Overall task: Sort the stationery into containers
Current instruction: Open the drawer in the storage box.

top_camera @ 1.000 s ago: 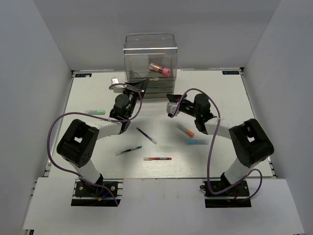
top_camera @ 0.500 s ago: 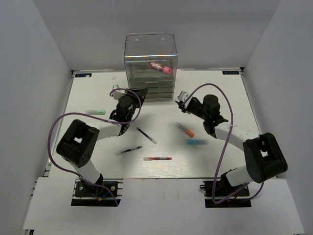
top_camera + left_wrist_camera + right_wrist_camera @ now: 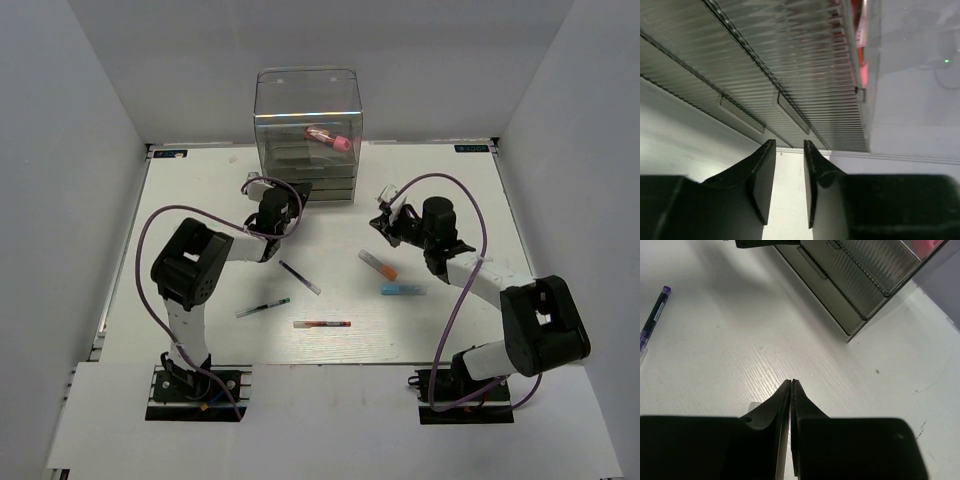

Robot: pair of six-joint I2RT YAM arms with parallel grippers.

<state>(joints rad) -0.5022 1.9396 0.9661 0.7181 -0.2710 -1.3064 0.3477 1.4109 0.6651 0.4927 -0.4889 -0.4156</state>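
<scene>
**Both claws empty at the drawer cabinet, most stationery left on the surface**

The left claw (image 3: pixel 789 145) has its fingers slightly parted, with a narrow gap between them and nothing in it. Straight ahead of it, very near the tips, are the ribbed fronts of the clear drawer cabinet (image 3: pixel 805 55). Two flat drawer handles (image 3: pixel 792 112) lie just beyond the fingertips (whether a tip touches a drawer cannot be told).

The right claw (image 3: pixel 792 385) is closed, its fingers pressed flat together and holding nothing. It hangs over bare white surface (image 3: pixel 715 365). The cabinet stands ahead of it and to its left.

The pink-capped red tube (image 3: pixel 328 139) lies inside the cabinet, high up and beyond both claws. The other stationery lies on the surface behind the claws, toward the arm bases. The orange marker (image 3: pixel 378 264) is just behind the right claw, and the light-blue marker (image 3: pixel 403 290) is a little farther back. The dark-and-white pen (image 3: pixel 299 277) lies behind the left claw, off to the right claw's left. The green-and-black pen (image 3: pixel 263 307) and the red-and-black pen (image 3: pixel 322 324) are farthest back, well apart from either claw.
</scene>
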